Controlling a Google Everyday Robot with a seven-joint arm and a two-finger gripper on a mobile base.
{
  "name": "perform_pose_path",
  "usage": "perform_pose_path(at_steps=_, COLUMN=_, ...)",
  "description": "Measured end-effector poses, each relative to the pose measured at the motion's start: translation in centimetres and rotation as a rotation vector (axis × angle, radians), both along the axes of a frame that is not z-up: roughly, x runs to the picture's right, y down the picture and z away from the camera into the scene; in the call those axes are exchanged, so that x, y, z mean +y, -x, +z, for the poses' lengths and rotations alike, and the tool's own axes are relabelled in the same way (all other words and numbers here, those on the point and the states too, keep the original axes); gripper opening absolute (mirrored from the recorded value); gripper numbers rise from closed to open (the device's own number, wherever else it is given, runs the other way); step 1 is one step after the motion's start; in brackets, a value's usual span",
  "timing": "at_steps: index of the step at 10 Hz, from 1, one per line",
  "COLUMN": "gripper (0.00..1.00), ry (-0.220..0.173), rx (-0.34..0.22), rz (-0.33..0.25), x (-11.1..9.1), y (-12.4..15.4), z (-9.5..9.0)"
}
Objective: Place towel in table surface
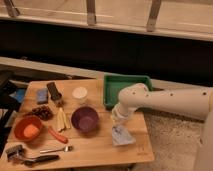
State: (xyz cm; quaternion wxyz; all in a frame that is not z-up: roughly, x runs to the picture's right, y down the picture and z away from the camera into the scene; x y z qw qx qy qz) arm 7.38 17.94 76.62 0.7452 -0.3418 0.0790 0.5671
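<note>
The pale blue-grey towel (124, 136) lies crumpled on the light wooden table surface (100, 146), at the right front beside the purple bowl (84, 119). My white arm reaches in from the right and bends down over it. The gripper (119, 124) sits at the towel's upper edge and is shut on the cloth, whose top looks pinched and drawn up toward the fingers. The fingertips themselves are mostly hidden by the wrist and the cloth.
A green tray (111, 85) stands just behind the arm. A white cup (79, 94), a blue sponge (42, 95), an orange bowl (27, 129), yellow sticks (61, 119), a red pepper (57, 135) and a fork (56, 149) fill the left half. The table's right edge is close to the towel.
</note>
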Motion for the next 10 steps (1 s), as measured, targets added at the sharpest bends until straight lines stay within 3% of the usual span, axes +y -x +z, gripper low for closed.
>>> perform_pose_path(at_steps=3, gripper=0.00, ry=-0.053, rx=0.029, rz=0.056, x=-2.6, y=-2.9, z=-1.8)
perform_pose_path(at_steps=5, gripper=0.00, ry=-0.047, rx=0.040, rz=0.050, x=-2.4, y=-3.1, z=-2.0)
perform_pose_path(at_steps=8, gripper=0.04, ry=0.027, rx=0.034, rz=0.034, x=0.4, y=-2.1, z=-0.8)
perform_pose_path(at_steps=10, gripper=0.24, ry=0.087, rx=0.010, rz=0.038, x=2.9, y=-1.2, z=0.3)
